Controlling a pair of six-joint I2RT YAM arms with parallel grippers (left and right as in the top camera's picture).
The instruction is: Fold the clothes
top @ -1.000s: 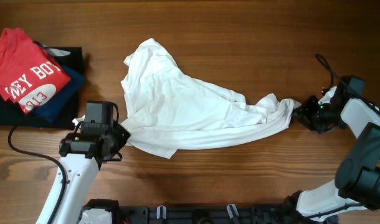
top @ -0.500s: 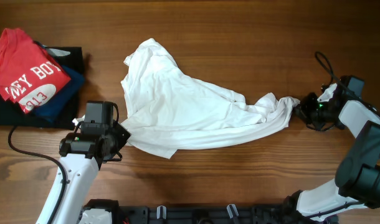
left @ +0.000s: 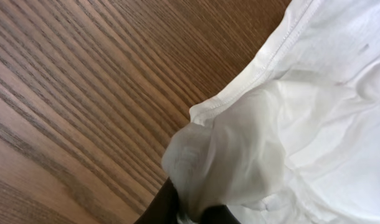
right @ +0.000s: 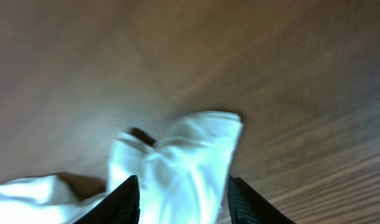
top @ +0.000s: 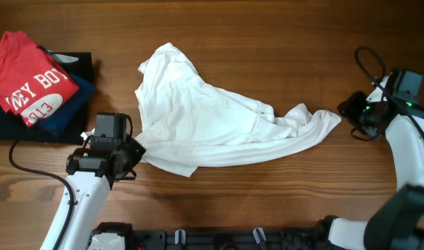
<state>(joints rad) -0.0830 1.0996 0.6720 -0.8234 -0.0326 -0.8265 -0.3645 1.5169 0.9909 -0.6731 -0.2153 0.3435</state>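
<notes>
The white T-shirt [top: 212, 121] lies crumpled and stretched across the middle of the wooden table, no stripes showing. My left gripper [top: 133, 151] is shut on its lower left edge; the left wrist view shows the white fabric [left: 240, 149] bunched between the dark fingertips [left: 162, 205]. My right gripper [top: 352, 114] is open just right of the shirt's right tip [top: 330, 119], apart from it. In the right wrist view the shirt's tip [right: 190, 155] lies on the table between and beyond the spread fingers [right: 124, 199], not held.
A red shirt with white lettering [top: 31, 80] lies on folded navy and black garments [top: 59, 114] at the far left. A black cable [top: 368, 59] loops by the right arm. A black rail [top: 219, 239] runs along the table's front edge.
My right gripper has let go of the shirt's right tip and drawn back to the right and up. The tip has settled flat on the table. The left arm has not moved.
</notes>
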